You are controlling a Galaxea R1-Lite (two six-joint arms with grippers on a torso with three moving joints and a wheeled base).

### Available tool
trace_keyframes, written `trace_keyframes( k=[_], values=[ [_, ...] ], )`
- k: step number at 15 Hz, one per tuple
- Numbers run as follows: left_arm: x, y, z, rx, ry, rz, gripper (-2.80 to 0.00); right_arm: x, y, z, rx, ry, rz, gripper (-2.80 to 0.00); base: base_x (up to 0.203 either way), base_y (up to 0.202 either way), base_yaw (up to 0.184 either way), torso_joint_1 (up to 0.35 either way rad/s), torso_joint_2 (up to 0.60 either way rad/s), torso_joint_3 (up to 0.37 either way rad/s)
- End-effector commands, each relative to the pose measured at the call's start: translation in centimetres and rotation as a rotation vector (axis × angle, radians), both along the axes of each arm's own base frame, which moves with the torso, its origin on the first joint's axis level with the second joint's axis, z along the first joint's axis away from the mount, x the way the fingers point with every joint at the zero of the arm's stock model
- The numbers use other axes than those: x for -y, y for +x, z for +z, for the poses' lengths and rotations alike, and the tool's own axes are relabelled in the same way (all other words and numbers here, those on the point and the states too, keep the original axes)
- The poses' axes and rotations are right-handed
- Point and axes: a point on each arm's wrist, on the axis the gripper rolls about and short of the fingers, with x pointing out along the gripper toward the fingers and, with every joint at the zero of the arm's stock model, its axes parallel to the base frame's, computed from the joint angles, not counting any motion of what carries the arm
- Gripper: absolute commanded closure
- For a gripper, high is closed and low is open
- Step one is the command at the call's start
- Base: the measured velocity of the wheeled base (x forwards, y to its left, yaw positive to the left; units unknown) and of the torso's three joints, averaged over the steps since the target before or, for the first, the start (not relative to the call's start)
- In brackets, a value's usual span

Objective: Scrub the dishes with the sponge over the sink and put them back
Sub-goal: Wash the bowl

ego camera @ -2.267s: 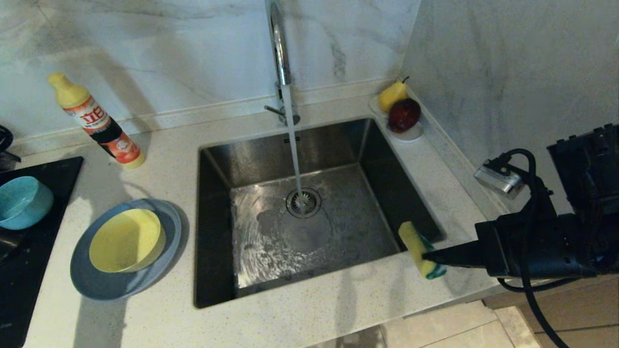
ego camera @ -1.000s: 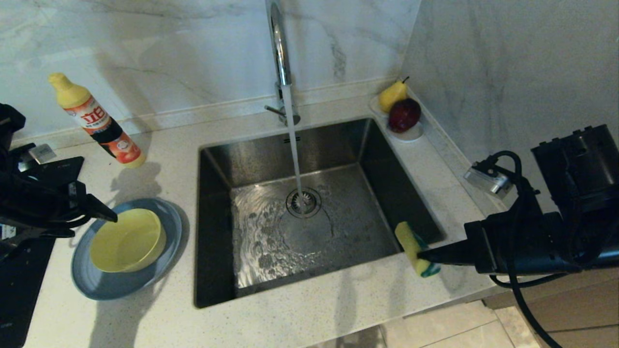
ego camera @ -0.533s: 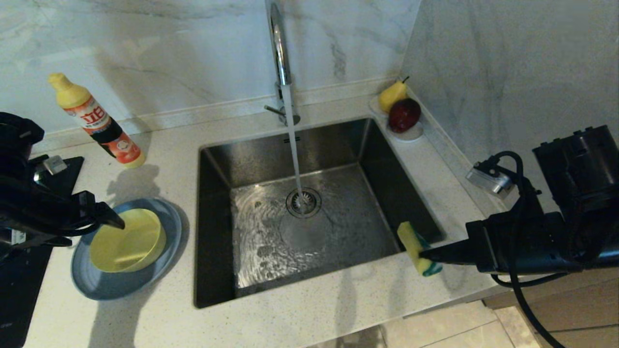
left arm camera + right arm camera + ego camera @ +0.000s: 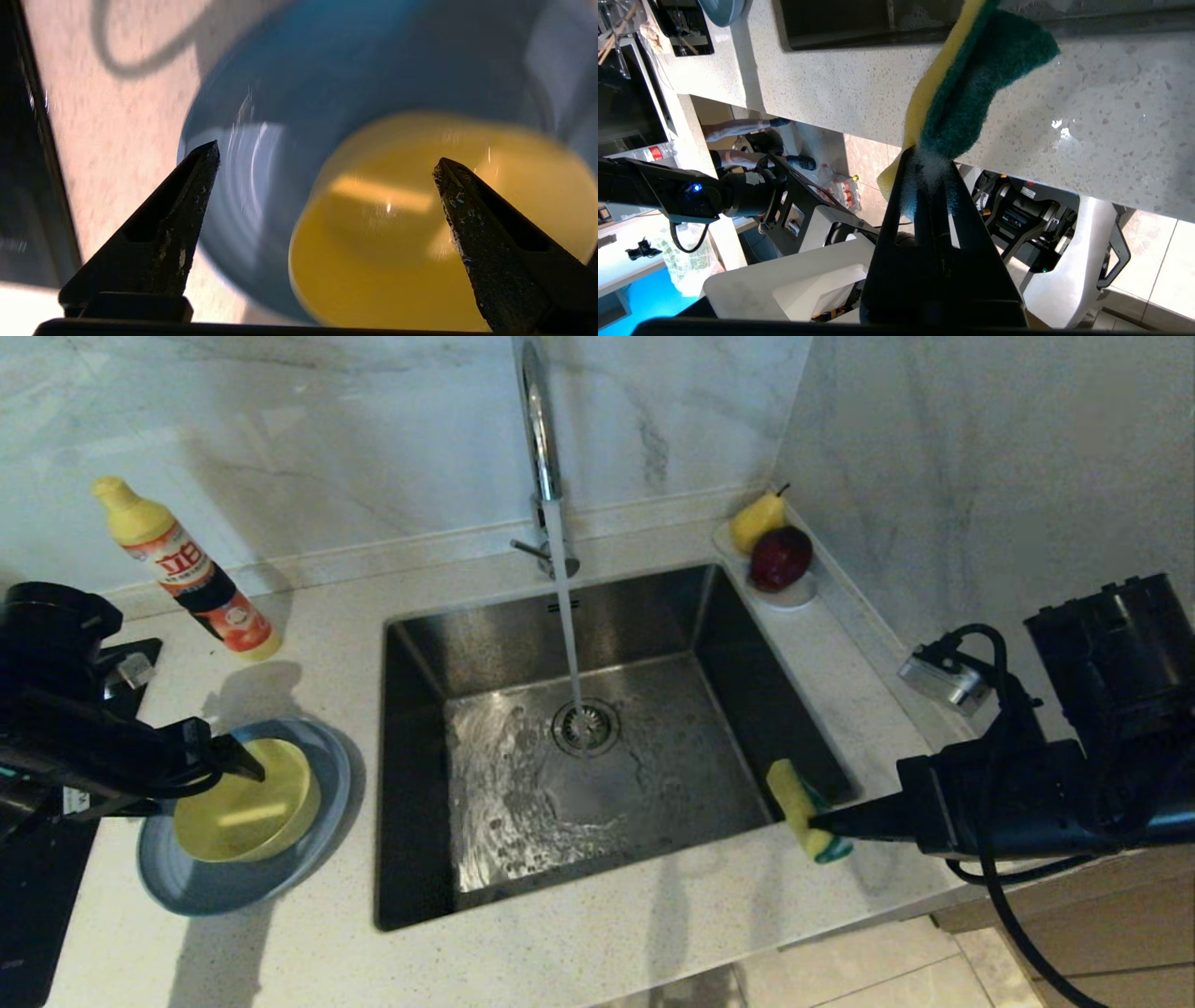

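We note a yellow bowl (image 4: 245, 801) on a grey-blue plate (image 4: 313, 859); speckled off-white counter (image 4: 308, 971); steel-grey sink (image 4: 420, 644); sponge (image 4: 803, 821) yellow with dark green face; bottle (image 4: 187, 574) yellow-capped, orange and black label; grey-veined white marble wall (image 4: 327, 439).

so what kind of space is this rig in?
Most likely a home-style kitchen counter: a stainless steel sink under a chrome gooseneck faucet with water running, a dish soap bottle on the speckled stone countertop, and marble-look wall panels behind.

The right gripper (image 4: 930, 161) pinches the sponge (image 4: 966, 88) above the speckled countertop (image 4: 1087, 135).
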Motion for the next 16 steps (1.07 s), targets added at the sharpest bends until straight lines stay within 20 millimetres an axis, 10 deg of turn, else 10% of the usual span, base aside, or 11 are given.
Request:
trace_keyframes(
  k=[1,9,10,16],
  values=[
    [-0.14,0.53,-0.53,-0.007,-0.007,0.004,-2.8,-0.13,0.24,-0.03,-0.005,0.001,0.001,0.0,0.0,0.0,0.0,0.0,0.0,0.0],
    [0.67,0.73,-0.98,-0.025,-0.018,-0.018,-2.8,0.05,-0.05,0.29,0.006,0.006,0.0,0.0,0.0,0.0,0.0,0.0,0.0,0.0],
    [0.83,0.77,-1.16,-0.031,-0.019,-0.023,0.0,0.07,-0.1,0.35,0.008,0.008,0.0,0.0,0.0,0.0,0.0,0.0,0.0,0.0],
    [0.67,0.88,-0.89,-0.027,0.018,0.002,0.0,0.15,-0.17,0.34,0.008,0.008,-0.002,0.0,0.0,0.0,0.0,0.0,0.0,0.0]
  ],
)
